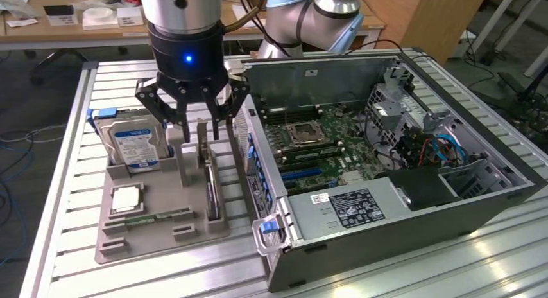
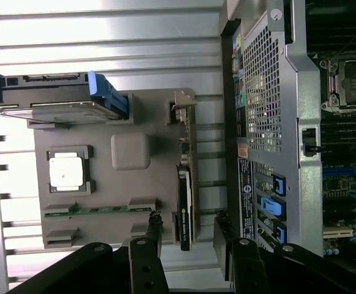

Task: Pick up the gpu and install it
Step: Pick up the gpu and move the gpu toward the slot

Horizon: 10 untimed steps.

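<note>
At the exterior view's left the slatted metal bench [image 1: 68, 182] keeps a bare strip along its edge before the grey tray [image 1: 141, 243] begins, well inside that edge. At the tray's far left corner a hard drive [image 1: 133, 140] stands upright in a blue bracket, and nearer the front edge lie a square processor chip [image 1: 127, 198] and a green memory stick [image 1: 156, 216]. Along the tray's edge toward the exterior view's right the gpu [image 1: 210, 189] stands on its long edge in a slot, with its pale bracket at the end toward the hard drive. The gripper [image 1: 199, 136] hangs over the card with its jaws spread wide and gripping nothing, black fingers [image 1: 176, 115] on either side of it. A narrow lane of bench separates the tray from the open computer case [image 1: 385, 246], which reaches nearly to the bench's edge at the exterior view's right, with its motherboard [image 1: 317, 140] exposed and a labelled power supply [image 1: 351, 208] at the near end. From the exterior view it is hard to tell whether finger and card touch. The wrist view settles it, showing clear room between each of the fingers [image 2: 153, 236] and the gpu [image 2: 185, 196]. It also faces the case's perforated rear panel [image 2: 267, 104] just beside the tray edge, while the exterior view looks into the case
</note>
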Each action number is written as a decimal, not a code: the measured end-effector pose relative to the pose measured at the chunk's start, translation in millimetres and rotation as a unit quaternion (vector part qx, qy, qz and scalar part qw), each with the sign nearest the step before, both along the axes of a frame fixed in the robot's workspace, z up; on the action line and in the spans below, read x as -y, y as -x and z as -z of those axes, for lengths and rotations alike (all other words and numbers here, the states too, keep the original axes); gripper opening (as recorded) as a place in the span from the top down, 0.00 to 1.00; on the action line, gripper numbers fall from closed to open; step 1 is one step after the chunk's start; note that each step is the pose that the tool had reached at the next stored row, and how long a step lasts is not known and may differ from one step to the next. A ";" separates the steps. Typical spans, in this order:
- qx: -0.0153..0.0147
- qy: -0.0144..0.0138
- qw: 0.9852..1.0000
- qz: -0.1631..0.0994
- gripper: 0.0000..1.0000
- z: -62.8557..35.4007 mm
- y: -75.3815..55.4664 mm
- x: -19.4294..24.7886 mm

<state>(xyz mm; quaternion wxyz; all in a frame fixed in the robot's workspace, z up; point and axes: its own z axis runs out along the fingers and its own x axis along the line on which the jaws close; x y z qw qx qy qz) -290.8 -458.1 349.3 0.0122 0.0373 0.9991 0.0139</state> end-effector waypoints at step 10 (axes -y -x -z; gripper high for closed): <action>0.000 0.000 1.000 0.000 0.53 5.1 0.0 0.0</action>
